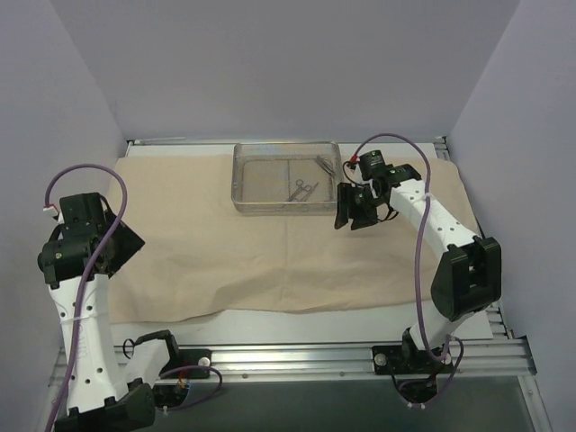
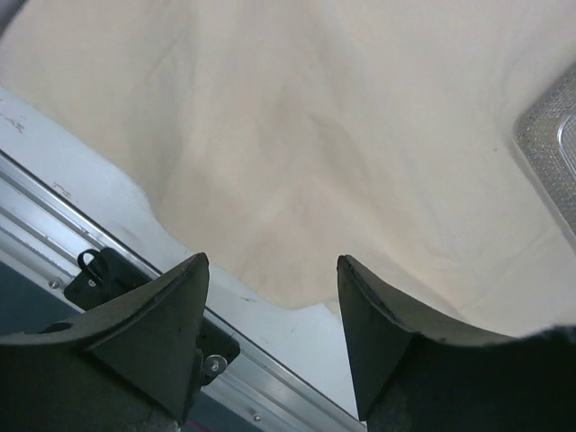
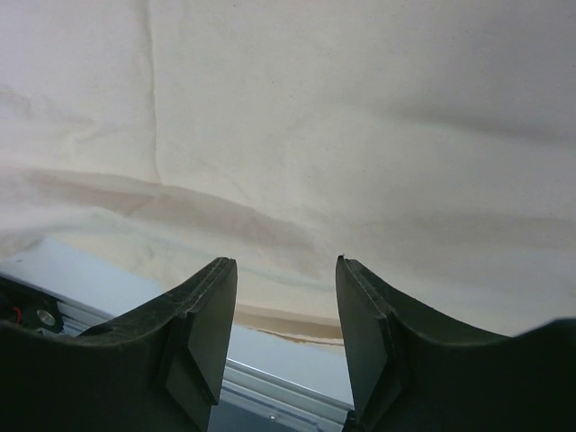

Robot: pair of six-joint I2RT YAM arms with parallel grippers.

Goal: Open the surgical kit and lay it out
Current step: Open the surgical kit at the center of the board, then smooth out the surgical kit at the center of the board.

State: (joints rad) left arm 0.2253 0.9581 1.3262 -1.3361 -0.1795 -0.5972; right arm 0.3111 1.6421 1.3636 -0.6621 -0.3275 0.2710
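Top external view: large beige cloth wrap (image 1: 270, 256) spread over the bench (image 1: 360, 324), shallow silver wire-mesh tray (image 1: 241, 180) at its far edge holding thin ring-handled metal instruments (image 1: 303, 189). Left gripper (image 2: 270, 265), right gripper (image 3: 286, 270) spread, empty; snagged cloth could drag the tray.

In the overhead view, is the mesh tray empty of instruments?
No, scissor-like instruments lie inside the mesh tray, toward its right side.
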